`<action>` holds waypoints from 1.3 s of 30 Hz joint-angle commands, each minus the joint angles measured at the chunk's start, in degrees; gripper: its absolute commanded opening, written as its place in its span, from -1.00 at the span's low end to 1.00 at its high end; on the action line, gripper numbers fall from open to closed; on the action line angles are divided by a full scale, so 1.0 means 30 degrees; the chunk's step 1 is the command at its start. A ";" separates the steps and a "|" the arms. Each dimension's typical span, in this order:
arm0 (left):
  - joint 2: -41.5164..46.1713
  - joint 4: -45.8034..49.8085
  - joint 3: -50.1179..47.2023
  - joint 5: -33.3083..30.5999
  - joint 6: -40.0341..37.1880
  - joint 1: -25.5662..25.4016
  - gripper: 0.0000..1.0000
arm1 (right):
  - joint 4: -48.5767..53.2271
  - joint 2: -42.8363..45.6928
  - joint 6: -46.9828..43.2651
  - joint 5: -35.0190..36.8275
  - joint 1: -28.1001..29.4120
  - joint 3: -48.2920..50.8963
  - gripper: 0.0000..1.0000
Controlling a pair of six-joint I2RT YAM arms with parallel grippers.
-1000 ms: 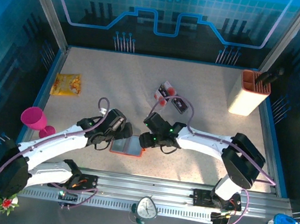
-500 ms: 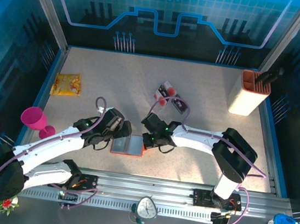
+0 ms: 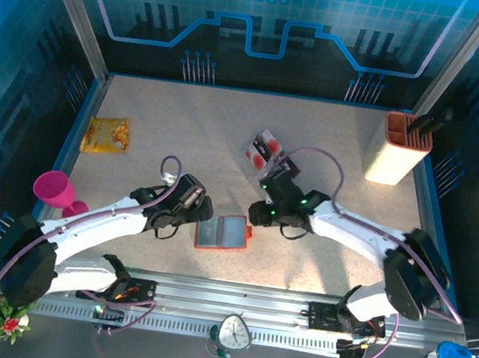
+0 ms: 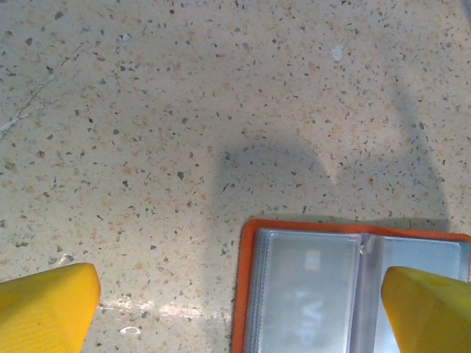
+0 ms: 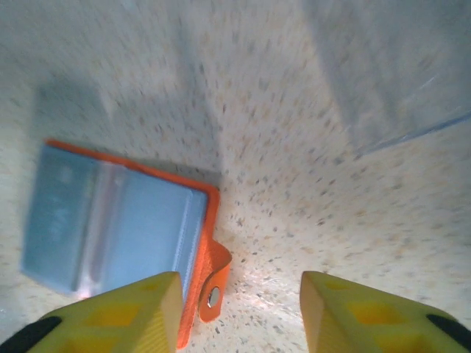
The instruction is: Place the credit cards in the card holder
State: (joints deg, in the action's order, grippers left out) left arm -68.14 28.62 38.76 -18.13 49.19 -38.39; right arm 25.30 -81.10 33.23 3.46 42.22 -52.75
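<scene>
The card holder (image 3: 221, 232) lies open on the table, orange-red with grey-clear pockets facing up, also seen in the left wrist view (image 4: 346, 287) and the right wrist view (image 5: 118, 220). My left gripper (image 3: 200, 217) (image 4: 235, 316) hovers wide open over its left edge, holding nothing. At the holder's right side, my right gripper (image 3: 256, 224) (image 5: 239, 309) is open. The clasp tab (image 5: 213, 283) sits loose between its fingers, close to the left finger (image 5: 118, 312). The credit cards (image 3: 265, 149), black with red marks, lie farther back beyond the right wrist.
A clear plastic tray (image 5: 397, 73) lies just beyond the right gripper. A tall cream-and-orange container (image 3: 396, 149) stands at back right. A yellow packet (image 3: 106, 135) and a pink cup (image 3: 54, 190) are at the left.
The card holder has slid a little to the right and turned slightly. My right arm has swung right and drawn back from the holder. The left arm has barely moved.
</scene>
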 commanded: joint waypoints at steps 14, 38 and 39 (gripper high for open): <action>-0.1466 0.0013 0.2018 -0.0548 -0.2370 0.0110 0.98 | 0.6132 -0.4494 -0.7107 -0.2266 -0.4045 -1.1595 0.01; -0.0972 0.0343 0.0437 0.0939 0.0339 0.0188 0.98 | 0.9909 -1.4702 -1.0109 0.3049 -0.2271 -2.1187 -0.21; -0.0857 0.0414 0.0416 0.0825 0.0305 0.0180 0.99 | 1.0006 -1.4955 -1.0129 0.3258 -0.2244 -2.1472 -0.21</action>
State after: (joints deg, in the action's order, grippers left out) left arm -73.01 29.56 40.60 -15.75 48.16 -38.30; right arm 52.25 -123.57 4.36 9.76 34.87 -114.10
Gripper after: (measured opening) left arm 0.992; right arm 0.395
